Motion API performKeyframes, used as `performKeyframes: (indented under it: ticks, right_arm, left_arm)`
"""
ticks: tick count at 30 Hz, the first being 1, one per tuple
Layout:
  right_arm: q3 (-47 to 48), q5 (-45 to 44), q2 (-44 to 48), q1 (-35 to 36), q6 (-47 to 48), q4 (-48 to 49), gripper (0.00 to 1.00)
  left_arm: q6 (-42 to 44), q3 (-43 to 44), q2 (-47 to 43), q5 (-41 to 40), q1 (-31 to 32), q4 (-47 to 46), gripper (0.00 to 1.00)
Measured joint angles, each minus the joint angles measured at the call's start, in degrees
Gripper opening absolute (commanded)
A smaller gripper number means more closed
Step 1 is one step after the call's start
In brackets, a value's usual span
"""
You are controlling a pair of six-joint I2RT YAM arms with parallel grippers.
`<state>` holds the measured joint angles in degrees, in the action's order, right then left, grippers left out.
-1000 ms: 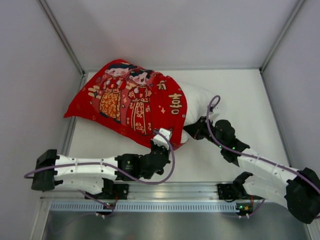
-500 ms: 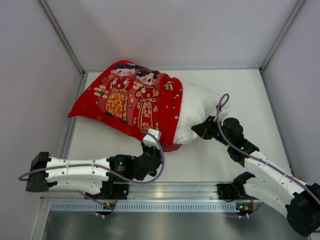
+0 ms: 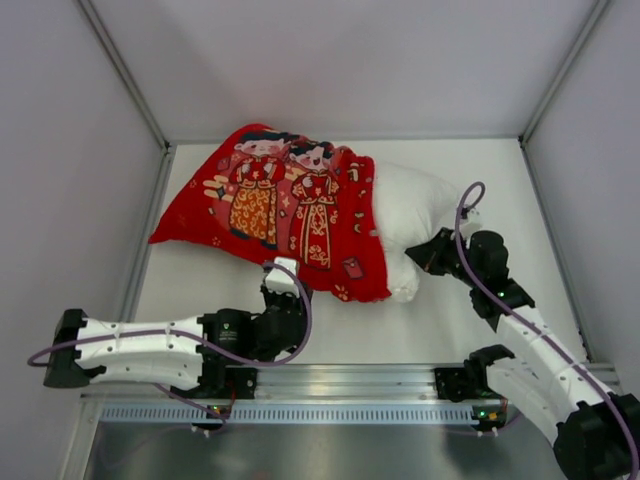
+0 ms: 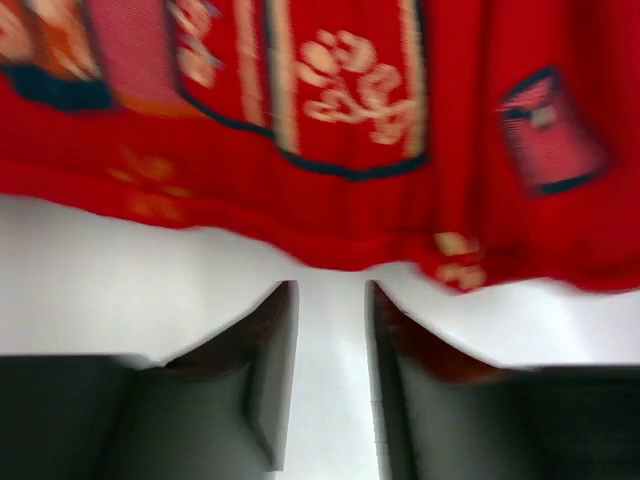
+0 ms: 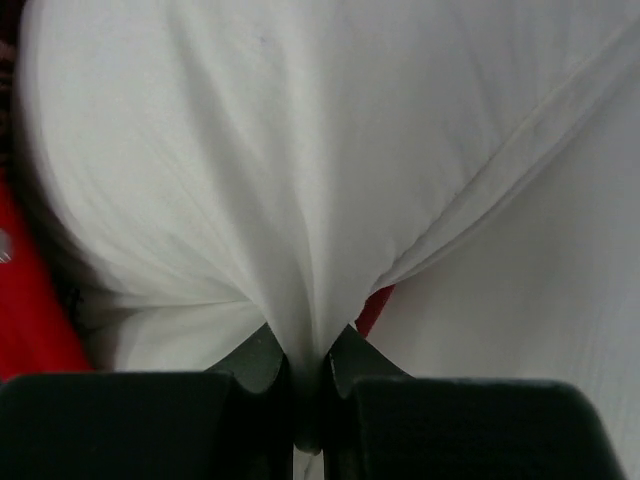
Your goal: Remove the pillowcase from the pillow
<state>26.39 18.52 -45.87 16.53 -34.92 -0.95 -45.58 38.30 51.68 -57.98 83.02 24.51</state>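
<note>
The red pillowcase [image 3: 285, 205], printed with two cartoon children, covers the left and middle of the white pillow [image 3: 415, 215], whose right end bulges out bare. My right gripper [image 3: 432, 252] is shut on a pinch of the pillow's white fabric [image 5: 305, 330] at that bare end. My left gripper [image 3: 281, 283] stands open just in front of the pillowcase's near hem [image 4: 330, 250], with bare table between its fingers [image 4: 275, 350]. A sliver of red [image 5: 372, 308] shows under the pillow in the right wrist view.
White walls close in the table [image 3: 420, 330] on the left, right and back. A metal rail [image 3: 330, 385] with both arm bases runs along the near edge. Purple cables loop beside each wrist.
My left gripper has let go of the pillowcase hem and opened, moving to the left. My right gripper has pulled the pillow rightward, and more white shows past the red cover.
</note>
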Motion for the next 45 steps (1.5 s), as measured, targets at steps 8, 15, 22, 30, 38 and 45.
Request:
performKeyframes:
  ticks: [8, 15, 22, 30, 38, 45]
  right_arm:
    - [0.0, -5.7, -0.07, -3.26, 2.16, -1.64, 0.0]
    - [0.0, -5.79, -0.04, -3.26, 2.38, -1.73, 0.0]
    - [0.0, -5.4, 0.59, -3.26, 2.4, -2.12, 0.0]
    - [-0.09, -4.83, 3.04, -3.26, 2.78, -3.48, 0.0]
    - [-0.09, -4.74, 4.63, -5.05, 2.78, -4.76, 0.0]
    - [-0.09, 1.33, 7.13, -13.4, 1.57, -7.72, 0.0]
  left_arm:
    - [6.21, 0.04, 1.09, -0.48, -0.2, 0.96, 0.81]
    - [10.73, -1.09, 1.46, 1.42, -0.2, -5.86, 0.89]
    - [17.46, -6.75, 4.2, 8.09, -5.9, -20.04, 0.9]
    - [24.13, -6.91, 13.33, 17.64, -19.65, -32.79, 0.69]
    - [25.97, -5.64, 19.98, 22.86, -26.34, -37.75, 0.0]
    - [20.11, -5.29, 14.19, 20.87, -30.38, -32.02, 0.0]
